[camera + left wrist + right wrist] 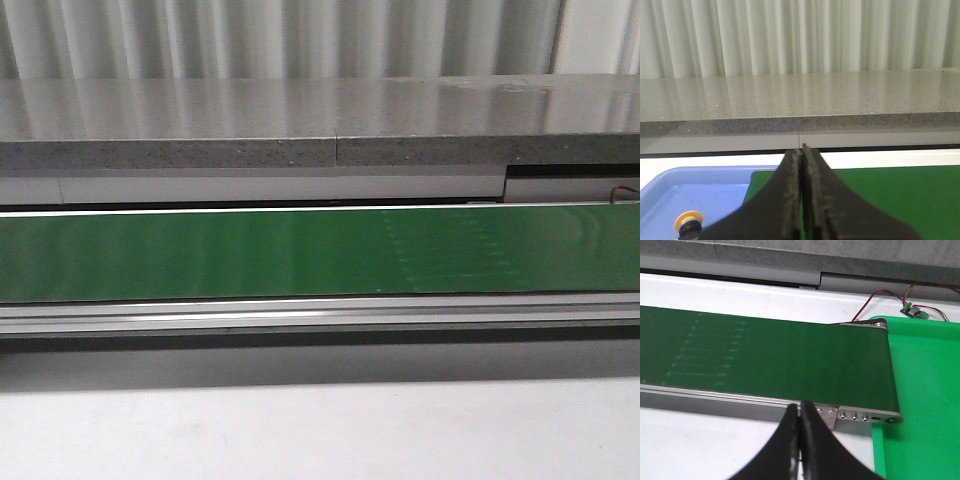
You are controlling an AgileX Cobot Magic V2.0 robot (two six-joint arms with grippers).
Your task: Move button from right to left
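The button, with its yellow-orange head and black collar, lies in a blue tray beside the end of the green conveyor belt; only its top shows in the left wrist view. My left gripper is shut and empty above the belt's end, beside the tray. My right gripper is shut and empty over the white table, just in front of the belt's metal side rail. Neither gripper nor the button shows in the front view, where the belt is bare.
A bright green tray sits at the belt's other end, with a small circuit board and red-black wires behind it. A grey stone ledge runs behind the belt. White table surface lies in front.
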